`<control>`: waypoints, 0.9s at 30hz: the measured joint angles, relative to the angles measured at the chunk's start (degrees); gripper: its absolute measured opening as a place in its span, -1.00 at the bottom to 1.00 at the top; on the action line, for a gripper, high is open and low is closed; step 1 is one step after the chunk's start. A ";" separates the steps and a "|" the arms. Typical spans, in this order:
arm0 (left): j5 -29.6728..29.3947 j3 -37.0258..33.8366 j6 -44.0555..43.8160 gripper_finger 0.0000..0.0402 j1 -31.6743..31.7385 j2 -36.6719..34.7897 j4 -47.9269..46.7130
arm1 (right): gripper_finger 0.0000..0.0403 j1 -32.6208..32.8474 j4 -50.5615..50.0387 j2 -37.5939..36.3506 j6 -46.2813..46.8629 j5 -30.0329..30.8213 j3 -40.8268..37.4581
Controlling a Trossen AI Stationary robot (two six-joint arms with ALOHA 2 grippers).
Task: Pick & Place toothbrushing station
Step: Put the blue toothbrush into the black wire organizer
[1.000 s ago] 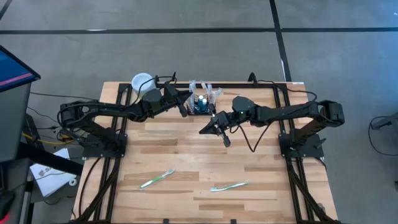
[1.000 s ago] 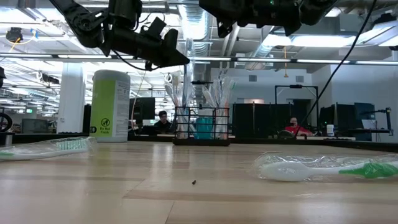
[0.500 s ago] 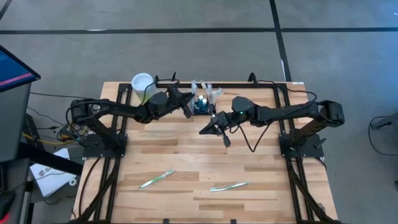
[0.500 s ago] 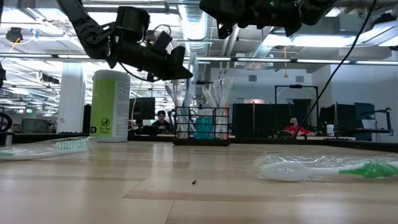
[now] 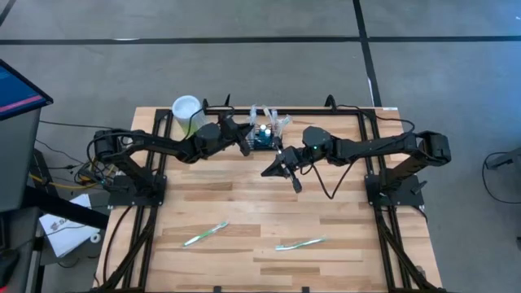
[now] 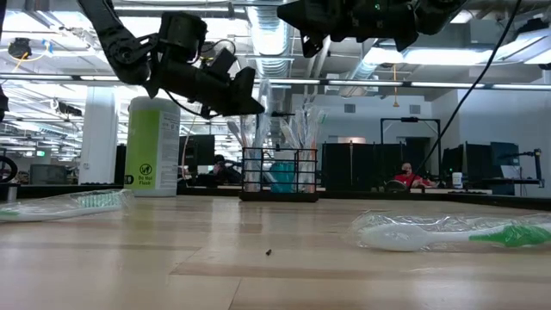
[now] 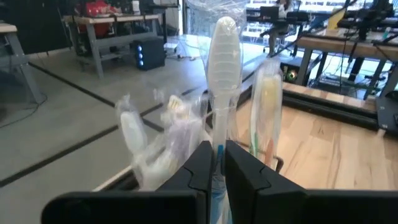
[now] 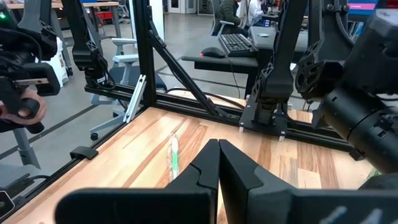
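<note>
High view, station: the toothbrushing station (image 5: 262,137), a black wire basket of wrapped brushes, stands at the far edge of the table (image 5: 342,244), middle.
High view, left gripper: the left gripper (image 5: 243,141) is just beside the basket's left side, fingers nearly together.
High view, right gripper: the right gripper (image 5: 295,185) hangs to the near right of the basket, fingers together, holding nothing.
High view, loose brushes: 2 wrapped toothbrushes, 1 on the left (image 5: 205,233) and 1 on the right (image 5: 300,242), lie near the front edge, well apart from both arms.
Low view: the left gripper (image 6: 251,105) hovers above and left of the basket (image 6: 278,176); the pale-green canister (image 6: 152,146) stands farther left.
Left wrist view: a wrapped white brush (image 7: 224,59) stands upright in line with the slit between the fingers (image 7: 200,163); whether it is pinched I cannot tell.
Right wrist view: shut fingers (image 8: 205,168) look over bare table at 1 green brush (image 8: 175,155).
Doing it well: probably seat the stem straight down among the others, avoid snagging neighbouring wrappers, and keep clear of the wire rim.
</note>
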 joint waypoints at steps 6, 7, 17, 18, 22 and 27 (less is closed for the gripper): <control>-0.69 -0.83 -1.24 -0.92 -0.41 0.03 0.33 | -1.00 0.00 0.23 0.00 -0.89 0.00 0.00; -0.71 -0.84 -1.25 -0.92 -0.41 0.03 0.37 | -1.00 0.00 0.24 0.00 -0.91 0.00 0.02; -1.03 -0.84 -2.55 -0.92 -0.74 0.03 0.79 | -1.00 0.00 0.24 0.00 -0.93 0.00 0.00; -1.17 -0.84 -2.55 -0.92 -0.83 0.03 0.79 | -1.00 0.00 0.24 0.00 -0.93 0.00 0.02; -1.74 -0.89 -2.59 -0.92 -0.93 0.05 0.79 | -1.00 0.00 0.24 0.00 -0.93 0.00 -0.01; -4.61 -0.93 -2.66 -0.92 -1.96 3.11 1.54 | -1.00 0.00 0.24 0.00 -0.94 0.00 0.01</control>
